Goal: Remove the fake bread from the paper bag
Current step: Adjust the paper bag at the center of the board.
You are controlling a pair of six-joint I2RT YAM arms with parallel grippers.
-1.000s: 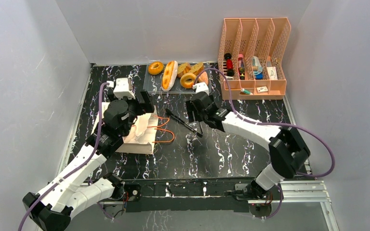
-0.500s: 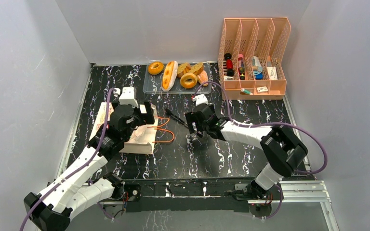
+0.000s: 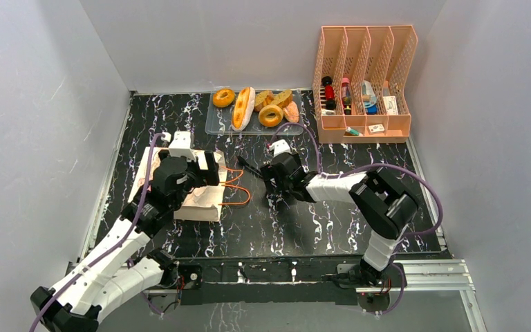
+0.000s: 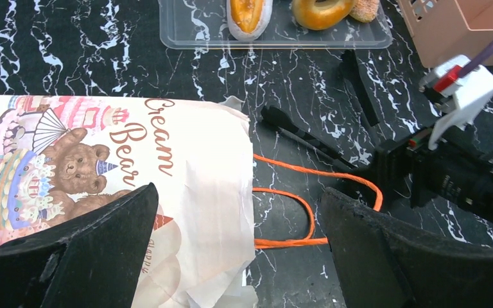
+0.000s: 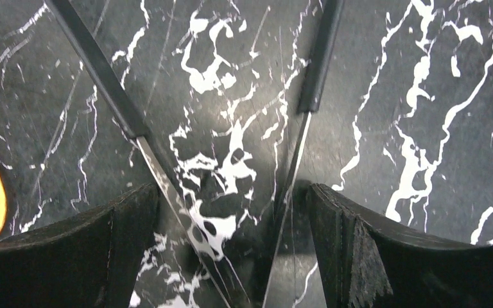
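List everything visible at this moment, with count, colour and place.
paper bag: one, cream with bear print, lying flat left of centre, orange handles pointing to the middle
fake bread: about six, golden-brown, in the tray
tray: one, clear, far centre
tongs: one pair, black with metal mid-arms, on the table mid-centre
organizer: one, peach, far right, small items inside
table: one, black marble
left fingers: two, black, spread above the bag's mouth
right fingers: two, black, spread astride the tongs' joined end

Left tool (image 4: 237, 221) jaws spread wide, right tool (image 5: 231, 215) jaws parted
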